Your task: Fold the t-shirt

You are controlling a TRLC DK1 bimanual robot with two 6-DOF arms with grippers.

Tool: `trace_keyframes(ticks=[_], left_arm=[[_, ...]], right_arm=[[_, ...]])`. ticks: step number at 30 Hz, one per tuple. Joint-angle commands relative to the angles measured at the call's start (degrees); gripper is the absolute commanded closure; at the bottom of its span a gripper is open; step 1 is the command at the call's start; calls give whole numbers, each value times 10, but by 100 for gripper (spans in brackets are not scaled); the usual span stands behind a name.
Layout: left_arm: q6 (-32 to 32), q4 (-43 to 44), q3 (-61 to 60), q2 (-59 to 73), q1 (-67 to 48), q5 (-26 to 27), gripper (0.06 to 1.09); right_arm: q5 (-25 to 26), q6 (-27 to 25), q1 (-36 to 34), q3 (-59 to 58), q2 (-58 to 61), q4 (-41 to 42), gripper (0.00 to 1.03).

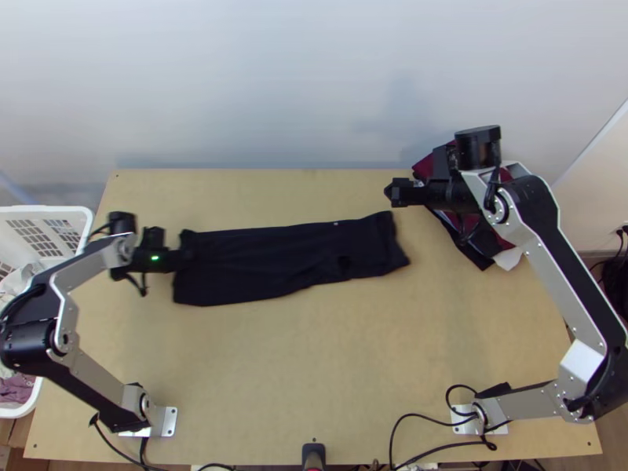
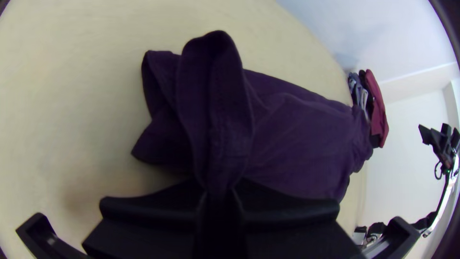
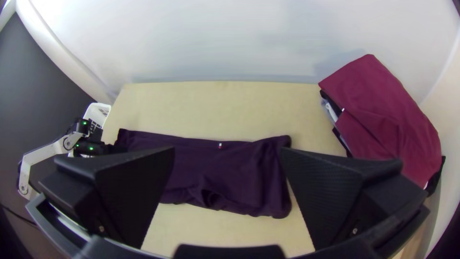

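Observation:
In the top view, the black t-shirt (image 1: 275, 255) lies folded into a long band running left to right across the table, its right end slightly skewed. My left gripper (image 1: 182, 259) is at the band's left end. The left wrist view shows the same gripper (image 2: 218, 189) shut on a raised fold of the t-shirt (image 2: 297, 139), which stands up as a loop in front of the fingers. Above and beyond the band's right end is my right gripper (image 1: 404, 192). In the right wrist view this gripper (image 3: 227, 151) stands open, and the t-shirt (image 3: 230, 172) lies below it, untouched.
A pile of folded clothes with a dark red piece (image 3: 383, 115) on top sits at the table's back right, partly under the right arm. A white basket (image 1: 74, 216) holding clothes stands off the left edge. Bare table (image 1: 330, 361) stretches along the near side.

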Motion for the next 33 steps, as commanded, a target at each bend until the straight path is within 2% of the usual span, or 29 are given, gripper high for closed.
trace_keyframes(ticks=[1, 7, 11, 14, 20, 27, 33], left_arm=[[79, -47, -29, 10, 96, -45, 105], [192, -133, 33, 18, 246, -55, 105], [207, -231, 92, -7, 272, -54, 105], [201, -269, 96, -69, 246, -46, 105], [134, -339, 117, -173, 112, -36, 105], [17, -324, 150, -180, -46, -36, 105], [-65, -294, 212, -144, -130, -36, 105]], right_arm=[[-1, 6, -7, -15, -22, -2, 4], [-1, 7, -6, -19, -19, -1, 4], [-1, 9, -2, -24, -19, 5, 4], [-1, 16, 2, -26, -19, 5, 4], [-1, 18, 4, -30, -18, 6, 4], [-1, 17, -1, -43, -24, 6, 4], [-1, 17, -11, -67, -36, 6, 4]])
